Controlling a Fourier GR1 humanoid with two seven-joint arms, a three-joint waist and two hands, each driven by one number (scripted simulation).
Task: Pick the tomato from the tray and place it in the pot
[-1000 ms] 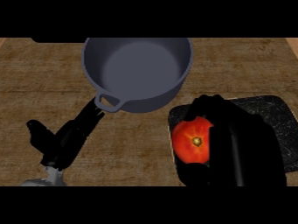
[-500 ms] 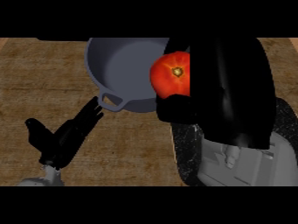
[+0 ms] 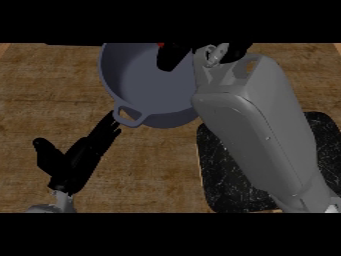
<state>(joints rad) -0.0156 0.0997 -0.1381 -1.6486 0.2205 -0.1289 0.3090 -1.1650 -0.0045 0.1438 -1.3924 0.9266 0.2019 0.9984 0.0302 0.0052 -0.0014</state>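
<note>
- Tomato (image 3: 160,44): only a small red sliver shows, at the far rim of the pot (image 3: 140,82), just beside the black fingers of the right hand (image 3: 174,54). The rest of it is hidden by the hand and the top of the view.
- Handling, as a judgement: a tomato is light, soft and smooth-skinned. It bruises if squeezed and rolls once it is let go. Take hold across its widest part, fingers on one side and thumb opposite, and set it down low inside the pot, not from a height.
- Right hand: its fingers curl downward over the far part of the pot. The red sliver lies against them, so the hand appears closed round the tomato; the contact itself is mostly hidden.
- Right forearm (image 3: 258,125): it reaches from the lower right edge of the view toward the far edge of the worktop (image 3: 33,100), crossing above the black tray (image 3: 328,145) and the right side of the pot.
- Tray: it lies near the right edge of the worktop, and no tomato shows on its visible part.
- Left hand (image 3: 73,162): it rests near the front left of the worktop, fingers straight and holding nothing. Its fingertips (image 3: 110,125) lie just beside the handle (image 3: 129,115) of the pot.
</note>
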